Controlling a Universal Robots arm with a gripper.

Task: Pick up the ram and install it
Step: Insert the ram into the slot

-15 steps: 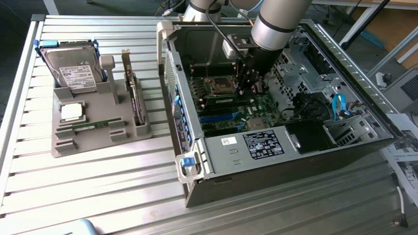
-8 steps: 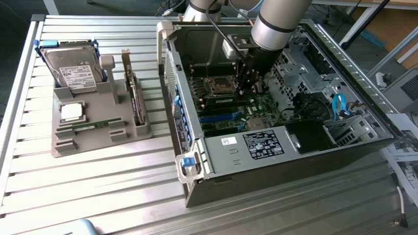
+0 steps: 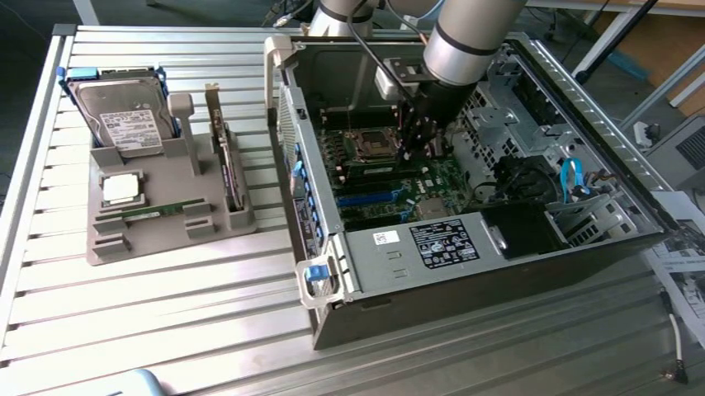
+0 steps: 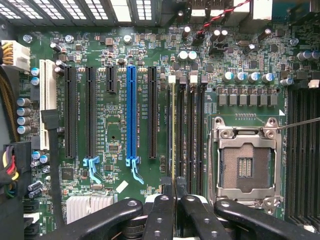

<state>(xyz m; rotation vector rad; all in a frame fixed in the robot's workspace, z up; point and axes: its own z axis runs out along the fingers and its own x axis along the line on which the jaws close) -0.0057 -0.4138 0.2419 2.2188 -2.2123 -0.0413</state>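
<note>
My gripper point(image 4: 174, 189) is inside the open computer case point(image 3: 330, 247), low over the motherboard point(image 4: 115, 125). It is shut on the ram point(image 4: 173, 130). The ram shows edge-on as a thin green-yellow strip running away from the fingertips point(image 4: 166, 197). It lies along the black memory slots point(image 4: 190, 125) beside the empty processor socket point(image 4: 245, 167). I cannot tell whether it is seated in a slot or just above one. In the exterior view the gripper point(image 3: 421, 150) hangs down from the arm next to the socket point(image 3: 369, 146).
A grey parts tray point(image 3: 165, 227) stands outside the case on the exterior view's left. It holds a hard drive point(image 3: 127, 120), a square silver processor point(image 3: 121, 188), an upright expansion card point(image 3: 228, 169) and another thin green stick point(image 3: 154, 212). Expansion slots point(image 4: 131, 112) and cables point(image 4: 10, 165) flank the memory slots.
</note>
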